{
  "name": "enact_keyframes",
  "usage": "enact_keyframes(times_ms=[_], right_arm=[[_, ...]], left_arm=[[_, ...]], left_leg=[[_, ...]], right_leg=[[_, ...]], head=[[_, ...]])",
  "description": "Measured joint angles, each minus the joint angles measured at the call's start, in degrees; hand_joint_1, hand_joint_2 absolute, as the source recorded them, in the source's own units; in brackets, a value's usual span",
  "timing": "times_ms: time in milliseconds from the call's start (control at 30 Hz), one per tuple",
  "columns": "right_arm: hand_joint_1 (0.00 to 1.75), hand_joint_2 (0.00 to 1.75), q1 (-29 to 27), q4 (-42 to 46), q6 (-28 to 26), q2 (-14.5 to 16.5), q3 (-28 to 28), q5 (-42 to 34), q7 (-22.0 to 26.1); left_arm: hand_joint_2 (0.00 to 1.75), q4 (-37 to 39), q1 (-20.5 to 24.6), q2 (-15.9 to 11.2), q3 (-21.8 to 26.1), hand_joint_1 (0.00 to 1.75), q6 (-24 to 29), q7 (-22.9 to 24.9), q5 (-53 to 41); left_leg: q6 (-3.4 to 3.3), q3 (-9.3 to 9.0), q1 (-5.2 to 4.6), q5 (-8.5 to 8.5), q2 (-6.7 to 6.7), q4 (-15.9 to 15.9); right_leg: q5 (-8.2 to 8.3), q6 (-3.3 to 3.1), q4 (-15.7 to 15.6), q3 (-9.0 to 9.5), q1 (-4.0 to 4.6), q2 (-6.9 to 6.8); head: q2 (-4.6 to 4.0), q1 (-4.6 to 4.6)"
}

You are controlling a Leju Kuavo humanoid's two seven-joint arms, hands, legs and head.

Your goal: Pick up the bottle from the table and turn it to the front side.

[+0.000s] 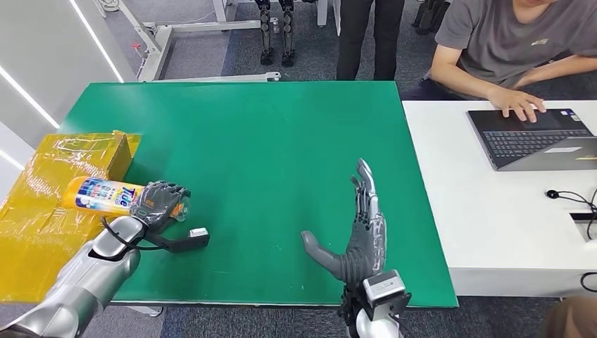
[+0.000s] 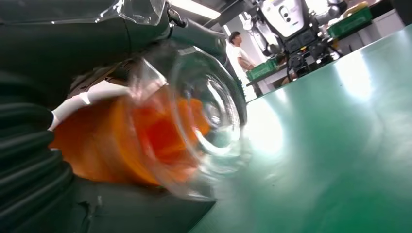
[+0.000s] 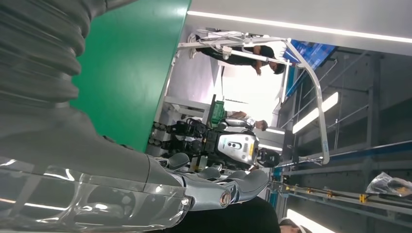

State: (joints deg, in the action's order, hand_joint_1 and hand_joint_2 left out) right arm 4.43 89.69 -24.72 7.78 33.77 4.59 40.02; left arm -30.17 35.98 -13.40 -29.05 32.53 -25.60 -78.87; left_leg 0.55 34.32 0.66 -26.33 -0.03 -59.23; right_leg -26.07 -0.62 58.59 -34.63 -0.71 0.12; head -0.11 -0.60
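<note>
An orange bottle [image 1: 104, 195] with a blue and white label lies on its side at the table's left edge, partly over the yellow box. My left hand [image 1: 159, 203] wraps around its clear end and grips it. Up close in the left wrist view, the bottle [image 2: 160, 131] shows its clear rounded end and orange body, pressed against the hand's grey ribbed cover [image 2: 24, 165]. My right hand [image 1: 359, 236] hovers tilted upward over the near middle of the green table [image 1: 267, 134], fingers stretched forward, thumb out, holding nothing. The right hand [image 3: 194, 189] appears with fingers extended in its wrist view.
A yellow plastic-wrapped box [image 1: 49, 190] sits on the table's left edge. A white table [image 1: 493, 211] with a laptop [image 1: 535, 137] adjoins on the right, where a seated person [image 1: 507, 49] types. Another person [image 1: 369, 35] stands behind the far edge.
</note>
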Motion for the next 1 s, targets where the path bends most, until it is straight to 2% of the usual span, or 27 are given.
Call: enact_keyframes(times_ms=[367, 600, 767, 867, 1000], right_arm=[[0.0, 1.75, 1.1, -1.2, -0.1, 0.0, 0.0, -0.7, 0.0], [0.0, 1.75, 1.1, -1.2, -0.7, 0.0, 0.0, -0.8, 0.0], [0.0, 1.75, 1.1, -1.2, -1.2, 0.0, 0.0, -0.8, 0.0], [0.0, 1.75, 1.1, -1.2, -1.3, 0.0, 0.0, -0.8, 0.0], [0.0, 1.75, 0.3, -1.1, -2.0, -0.1, 0.0, -0.8, 0.0]], left_arm=[[1.75, 1.8, -0.2, 0.3, -0.2, 0.0, 2.6, 1.7, 1.4], [1.75, 1.6, -1.8, 0.0, -0.1, 0.0, 5.8, 1.6, 2.9], [1.75, -1.4, -4.4, -0.3, 1.7, 0.0, 7.3, 1.0, 4.4], [1.75, -4.2, -6.3, -0.5, 3.4, 0.0, 7.4, -0.5, 5.7], [1.75, -10.0, -10.3, -0.8, 7.9, 0.0, 7.4, -6.2, 10.6]], left_leg=[[0.0, 0.0, 0.0, 0.0, 0.0, 0.0], [0.0, -0.01, 0.0, 0.0, 0.0, 0.0], [0.0, -0.01, 0.01, 0.0, 0.0, 0.0], [0.0, 0.0, 0.0, 0.0, 0.02, 0.0], [0.02, 0.0, 0.0, -0.02, 0.06, 0.0]], right_leg=[[0.0, 0.0, 0.0, 0.02, 0.0, 0.0], [-0.01, 0.0, 0.0, 0.03, 0.0, 0.0], [-0.01, -0.01, 0.0, 0.02, 0.0, -0.01], [-0.01, -0.01, 0.0, 0.02, 0.0, 0.02], [-0.02, -0.01, 0.0, 0.0, 0.0, 0.07]], head=[[0.0, 0.0], [0.0, 0.0], [0.0, -0.01], [0.0, 0.0], [0.0, 0.01]])
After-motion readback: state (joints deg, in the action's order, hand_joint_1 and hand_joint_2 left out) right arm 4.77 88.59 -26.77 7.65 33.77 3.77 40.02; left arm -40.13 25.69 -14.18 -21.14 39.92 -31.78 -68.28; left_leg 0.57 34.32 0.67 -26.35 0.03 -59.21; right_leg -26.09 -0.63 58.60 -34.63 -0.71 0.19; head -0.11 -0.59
